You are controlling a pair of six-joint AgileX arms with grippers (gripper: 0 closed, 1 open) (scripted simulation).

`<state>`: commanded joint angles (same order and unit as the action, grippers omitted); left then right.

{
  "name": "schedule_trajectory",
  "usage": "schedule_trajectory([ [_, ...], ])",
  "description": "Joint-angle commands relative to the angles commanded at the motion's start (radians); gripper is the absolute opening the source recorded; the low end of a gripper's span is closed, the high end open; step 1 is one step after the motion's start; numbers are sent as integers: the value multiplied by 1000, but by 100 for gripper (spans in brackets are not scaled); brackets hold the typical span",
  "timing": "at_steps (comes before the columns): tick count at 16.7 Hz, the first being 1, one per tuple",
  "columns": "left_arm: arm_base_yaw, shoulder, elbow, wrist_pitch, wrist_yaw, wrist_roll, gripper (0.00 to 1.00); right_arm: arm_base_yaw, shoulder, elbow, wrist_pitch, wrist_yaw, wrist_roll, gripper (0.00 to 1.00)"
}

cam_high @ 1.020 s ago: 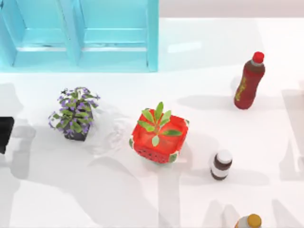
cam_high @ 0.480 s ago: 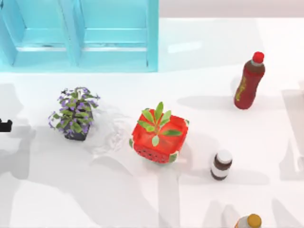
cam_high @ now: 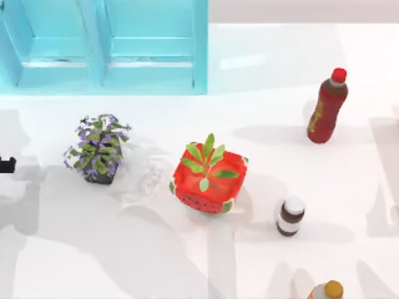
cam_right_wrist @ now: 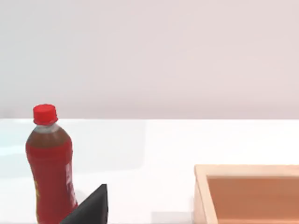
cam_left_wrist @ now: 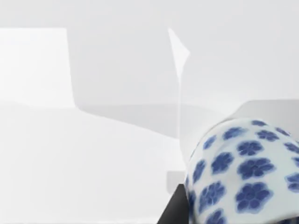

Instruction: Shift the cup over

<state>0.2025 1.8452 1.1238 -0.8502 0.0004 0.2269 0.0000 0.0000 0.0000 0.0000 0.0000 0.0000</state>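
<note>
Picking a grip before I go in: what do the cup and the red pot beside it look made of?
The cup looks like clear, colourless glass: it shows as faint whitish glints with the white table visible through it. The red pot looks glossy, perhaps glazed ceramic or plastic, with a painted watermelon pattern; which one is unclear. The left gripper sits at the table's left edge.

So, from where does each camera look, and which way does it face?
Top view: above the table, looking down on the cup, two potted plants and bottles; the left gripper shows at the left edge.
Left wrist view: on the left arm, beside a blue-flowered white vessel.
Right wrist view: on the right arm, facing a wooden box; a dark gripper finger shows.
Shared: the red bottle, in the top and right wrist views.
</note>
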Motion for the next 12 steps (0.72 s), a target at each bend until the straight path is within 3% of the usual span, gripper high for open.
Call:
schedule_trajectory([
  [7,12,8,16,-13,1,14,0,0,0,0,0,0,0,100],
  [12,174,104,238,-160,2,175,0,0,0,0,0,0,0,100],
])
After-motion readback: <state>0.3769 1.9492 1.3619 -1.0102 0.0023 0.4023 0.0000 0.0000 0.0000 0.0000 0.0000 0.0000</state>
